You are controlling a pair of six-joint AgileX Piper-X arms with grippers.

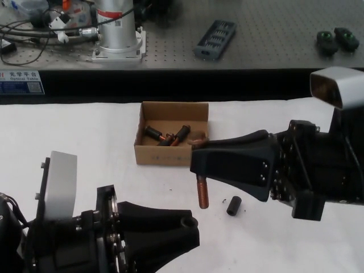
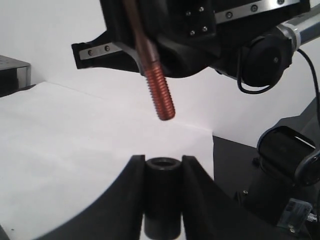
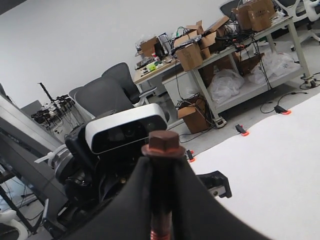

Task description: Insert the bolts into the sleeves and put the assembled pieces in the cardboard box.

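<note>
The right pincer point(image 1: 197, 154) comes in from 3 o'clock in the high view and is clamped on the bolt point(image 1: 203, 192). It grips the bolt just under the head, so the copper-coloured threaded shank hangs downward. In the right wrist view the bolt's hexagonal head point(image 3: 162, 144) sits just above the two fingers, which press on the shank from either side.

The left pincer point(image 2: 162, 161) is narrowed onto the held sleeve point(image 2: 162, 200). This is a black tube standing upright between the fingers with its open bore facing up. In the left wrist view the bolt point(image 2: 160, 95) hangs above that bore, slightly tilted. Its threaded tip is near the sleeve but clearly apart from it. In the high view the left pincer point(image 1: 190, 226) lies at 7 o'clock from the bolt.

The cardboard box point(image 1: 162, 154) stands open on the white desk point(image 1: 85, 131), at 11 o'clock from the hanging bolt. Inside it lie several assembled pieces point(image 1: 170, 136), black sleeves with copper bolt ends showing. The right pincer's tip overlaps the box's near corner at 5 o'clock in this view.

A loose sleeve point(image 1: 234, 205) lies on its side on the desk, at 3 o'clock from the bolt's lower end. It is well below the raised bolt and touches nothing.
</note>
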